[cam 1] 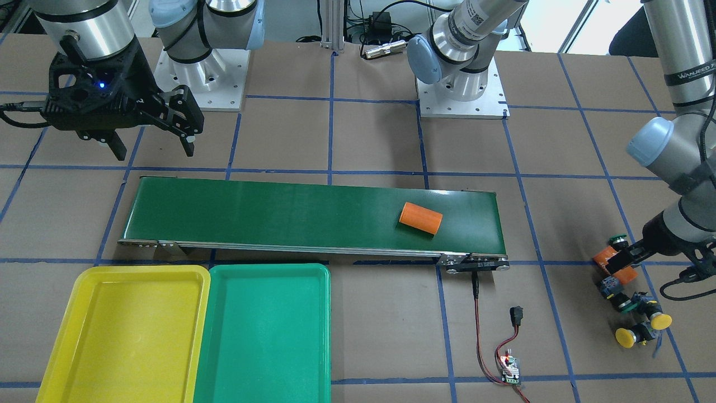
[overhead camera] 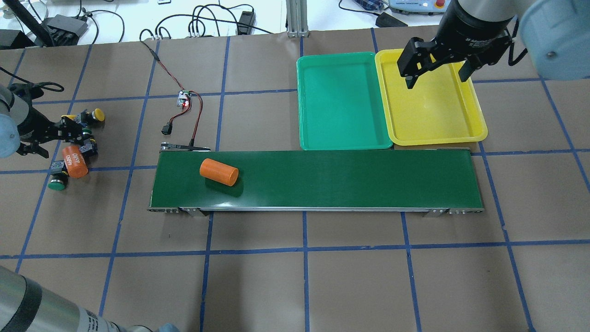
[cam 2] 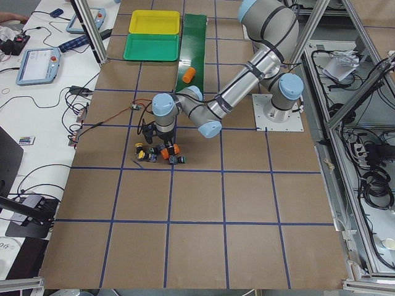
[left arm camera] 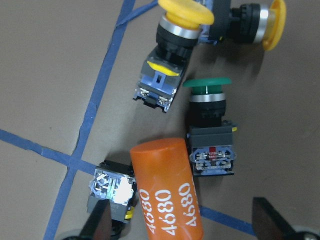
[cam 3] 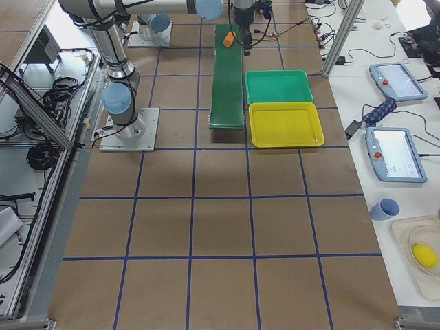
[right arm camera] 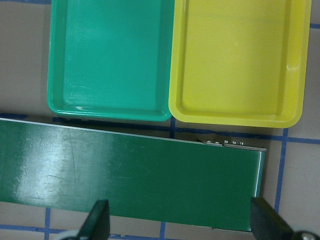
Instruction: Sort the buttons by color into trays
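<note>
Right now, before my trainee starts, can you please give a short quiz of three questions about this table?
1. True or false: the green tray and the yellow tray hold no buttons.
2. What lies on the belt? A) an orange cylinder B) a yellow button C) nothing
3. Which pincer is open near the buttons?
Key: 1 true; 2 A; 3 the left pincer.

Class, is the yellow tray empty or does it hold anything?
Empty: the yellow tray shows only bare floor in overhead and wrist views.
</note>
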You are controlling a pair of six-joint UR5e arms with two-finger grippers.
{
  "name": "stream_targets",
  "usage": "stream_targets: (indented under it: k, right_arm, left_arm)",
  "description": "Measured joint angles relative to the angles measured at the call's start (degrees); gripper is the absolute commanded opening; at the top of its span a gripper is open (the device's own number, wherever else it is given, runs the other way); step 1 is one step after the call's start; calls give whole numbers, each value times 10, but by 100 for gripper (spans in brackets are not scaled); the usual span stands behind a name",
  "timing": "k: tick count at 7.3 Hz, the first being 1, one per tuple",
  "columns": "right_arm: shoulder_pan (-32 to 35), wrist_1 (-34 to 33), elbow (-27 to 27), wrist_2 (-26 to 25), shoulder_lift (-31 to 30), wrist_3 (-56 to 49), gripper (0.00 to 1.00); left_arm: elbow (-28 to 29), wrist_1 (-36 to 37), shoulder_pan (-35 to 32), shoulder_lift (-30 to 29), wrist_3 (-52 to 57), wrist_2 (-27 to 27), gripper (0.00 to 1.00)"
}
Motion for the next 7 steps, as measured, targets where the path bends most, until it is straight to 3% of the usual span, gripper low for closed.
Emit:
stream_targets:
  k: [1,3,5,7]
  right_arm:
    - [0,0,0,0,0,0,100]
    - [0,0,0,0,0,0,100]
    - [-1,0,0,1,0,0,100]
    - [-1,0,0,2,0,0,100]
  left_arm:
    - [-2,0,0,-4,-5,0,100]
    - [-2,0,1,-12,-16,0,82]
    - [-1,-3,1,-23,-20,-1,44]
    - [-1,-7,1,-28,-20,0,18]
